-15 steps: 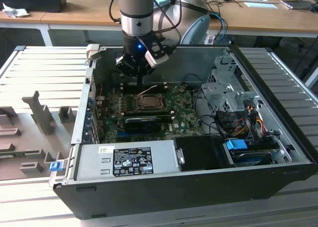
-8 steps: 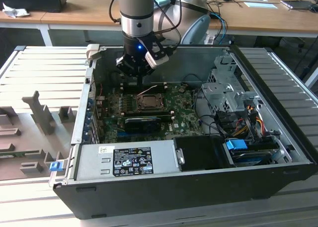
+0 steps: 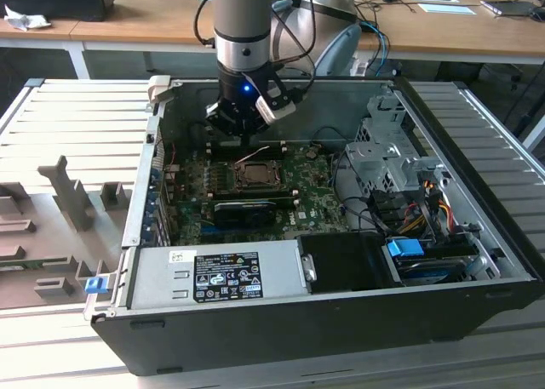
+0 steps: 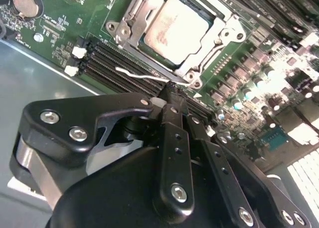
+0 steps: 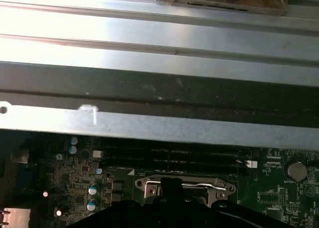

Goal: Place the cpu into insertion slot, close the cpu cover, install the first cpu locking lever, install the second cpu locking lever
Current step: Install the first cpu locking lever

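Just beyond pincer [image 4: 172, 96], cpu [image 4: 175, 29]

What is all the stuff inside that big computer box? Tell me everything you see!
computer case: one, black, open on the slatted table.
motherboard: one, green, on the case floor.
cpu: one, silver-grey, seated in the insertion slot.
cpu cover: one, silver frame, around the chip.
power supply: one, grey, front of the case.
cables: several, coloured, the exterior view's right.
gripper: one, black, shut, just beside the socket.
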Controlling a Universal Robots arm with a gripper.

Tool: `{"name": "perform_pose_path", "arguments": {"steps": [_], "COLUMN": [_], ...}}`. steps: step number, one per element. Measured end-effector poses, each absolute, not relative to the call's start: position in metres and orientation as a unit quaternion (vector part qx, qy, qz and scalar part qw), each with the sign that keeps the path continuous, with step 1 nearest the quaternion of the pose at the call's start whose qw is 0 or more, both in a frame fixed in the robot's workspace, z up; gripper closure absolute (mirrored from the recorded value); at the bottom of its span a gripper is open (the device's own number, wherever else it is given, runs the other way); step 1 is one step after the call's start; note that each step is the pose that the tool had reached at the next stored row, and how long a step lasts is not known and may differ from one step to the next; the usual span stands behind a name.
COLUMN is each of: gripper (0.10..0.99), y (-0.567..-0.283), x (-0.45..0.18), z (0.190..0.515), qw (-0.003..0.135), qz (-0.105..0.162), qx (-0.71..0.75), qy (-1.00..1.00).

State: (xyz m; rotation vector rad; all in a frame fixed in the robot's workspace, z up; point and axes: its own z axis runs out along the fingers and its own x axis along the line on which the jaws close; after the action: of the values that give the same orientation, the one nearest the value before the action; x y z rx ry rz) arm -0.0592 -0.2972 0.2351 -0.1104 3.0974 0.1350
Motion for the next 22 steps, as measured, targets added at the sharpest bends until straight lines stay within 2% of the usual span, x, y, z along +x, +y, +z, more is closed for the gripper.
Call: {"name": "perform_pose_path", "arguments": {"steps": [22], "gripper": [0.980], "y": [-0.296], "x": [-0.049], "z": [0.228], "qw": [0.020], "qz": [0.046], "qx": [-0.036], "qy": [0.998]}}
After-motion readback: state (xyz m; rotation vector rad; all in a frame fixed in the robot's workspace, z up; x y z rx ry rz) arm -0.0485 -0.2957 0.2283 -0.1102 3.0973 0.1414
